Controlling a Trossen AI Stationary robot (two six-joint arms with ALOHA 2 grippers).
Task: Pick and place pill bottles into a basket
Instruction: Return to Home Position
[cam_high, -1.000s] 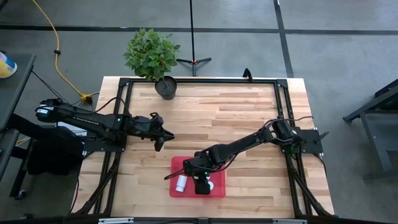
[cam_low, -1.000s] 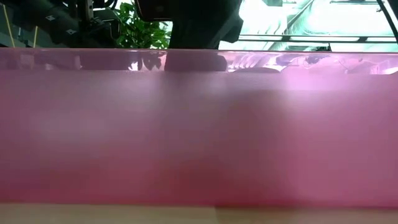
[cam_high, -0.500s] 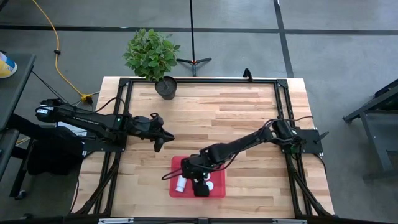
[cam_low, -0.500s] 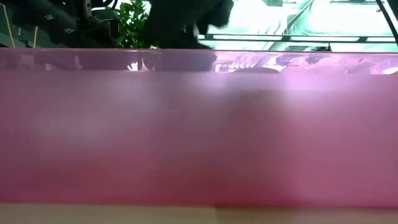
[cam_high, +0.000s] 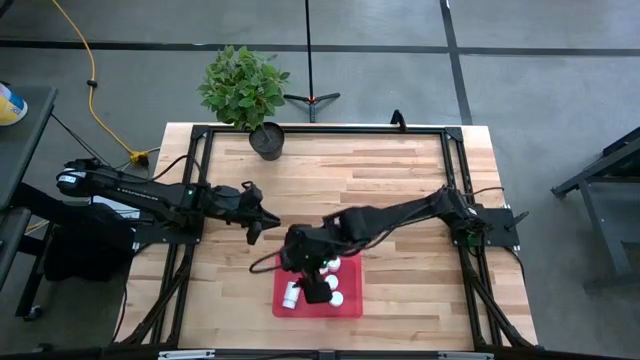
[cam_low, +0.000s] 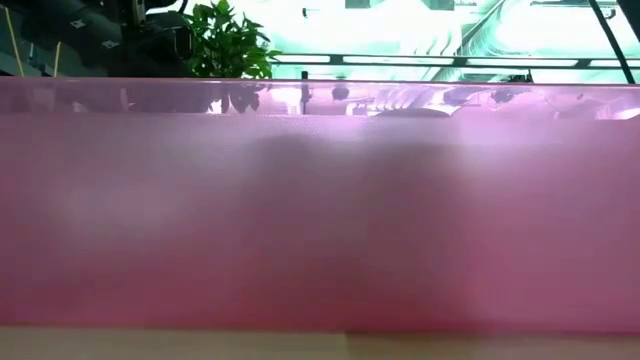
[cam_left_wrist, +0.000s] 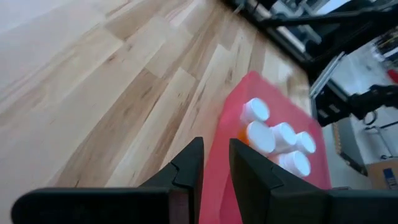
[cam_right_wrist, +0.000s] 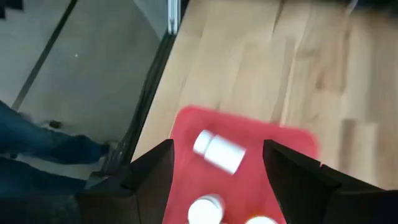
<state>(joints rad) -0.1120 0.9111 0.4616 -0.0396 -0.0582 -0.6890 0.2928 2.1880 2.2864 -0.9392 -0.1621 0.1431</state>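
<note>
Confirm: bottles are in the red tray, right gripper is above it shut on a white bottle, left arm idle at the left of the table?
Wrong on the grip: the right gripper is open and empty, as the right wrist view shows. The rest stands: bottles in the red tray, that gripper above it, left arm idle at the left of the table.

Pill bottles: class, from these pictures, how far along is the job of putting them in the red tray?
Done: at least five bottles lie in the tray; none shows on the table. In hand: nothing; the right tool is open and empty above the tray. The left tool waits near it. Left: only parking the right arm, it seems.
</note>
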